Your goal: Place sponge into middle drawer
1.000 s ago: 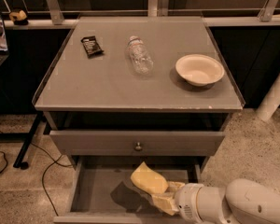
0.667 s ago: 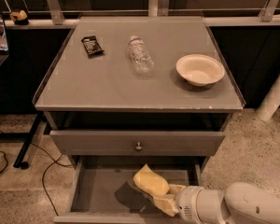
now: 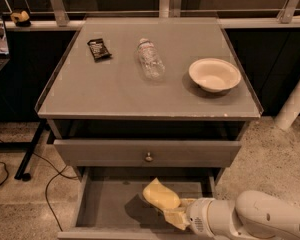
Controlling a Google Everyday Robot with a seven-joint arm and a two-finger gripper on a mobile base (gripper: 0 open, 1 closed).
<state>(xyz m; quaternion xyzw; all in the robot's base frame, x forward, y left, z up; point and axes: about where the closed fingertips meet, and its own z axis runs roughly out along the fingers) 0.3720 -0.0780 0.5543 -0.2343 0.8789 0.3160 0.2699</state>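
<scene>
The sponge (image 3: 161, 194) is a pale yellow foam block held over the open middle drawer (image 3: 107, 206), right of the drawer's middle. My gripper (image 3: 176, 210) reaches in from the lower right on a white arm and is shut on the sponge's lower right end, with a yellowish finger (image 3: 178, 218) below it. The sponge casts a shadow on the drawer's grey floor, so it hangs above it.
On the table top (image 3: 115, 89) are a white bowl (image 3: 214, 74), a lying clear plastic bottle (image 3: 150, 59) and a dark snack packet (image 3: 98, 49). The top drawer front with a round knob (image 3: 149, 157) is closed. Cables (image 3: 45, 184) lie on the floor at left.
The gripper and sponge have shifted slightly right and down over the drawer. Nothing on the table top has moved.
</scene>
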